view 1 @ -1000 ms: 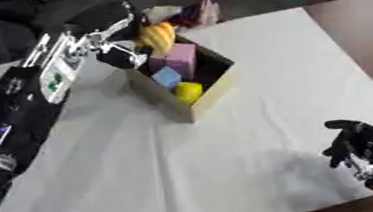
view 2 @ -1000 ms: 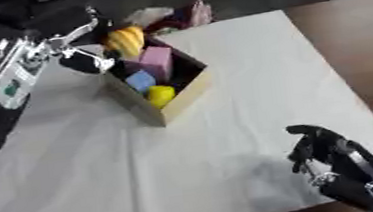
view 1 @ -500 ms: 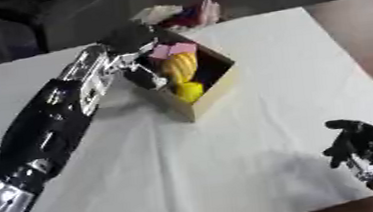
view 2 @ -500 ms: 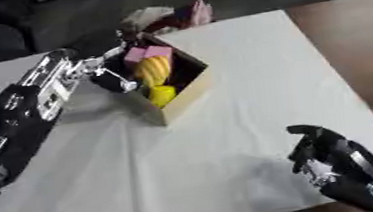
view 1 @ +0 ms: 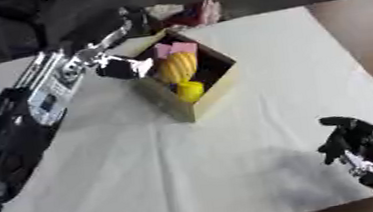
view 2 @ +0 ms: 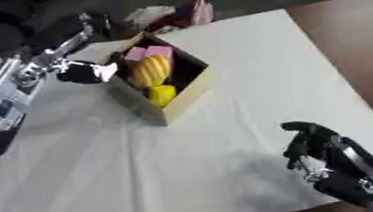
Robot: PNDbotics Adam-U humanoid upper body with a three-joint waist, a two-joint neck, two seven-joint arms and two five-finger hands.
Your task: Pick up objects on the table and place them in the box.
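1. Table [view 1: 255,135]: covered by a white cloth, with bare brown wood showing along the right edge.
2. Box [view 1: 211,97]: open cardboard box standing on the cloth left of centre, turned so that one corner points toward the camera.
3. Box contents: a ribbed orange-yellow object [view 1: 178,67] lies in the middle; a small yellow object [view 1: 190,90] sits just below it at the near corner; a pink block [view 1: 173,49] rests at the far end.
4. Left hand [view 1: 124,67]: reaches in from the left side and sits at the box's left wall, beside the pink block. Whether its fingers are spread or curled cannot be told, and nothing is seen in it.
5. Left arm [view 1: 44,96]: black and silver, running from the lower left corner up to the box.
6. Right hand [view 2: 314,146]: near the lower right corner, above the cloth, well apart from the box; fingers curled, holding nothing.
7. Pile [view 1: 193,12]: pink, red and pale items lying at the far edge of the table, behind the box.
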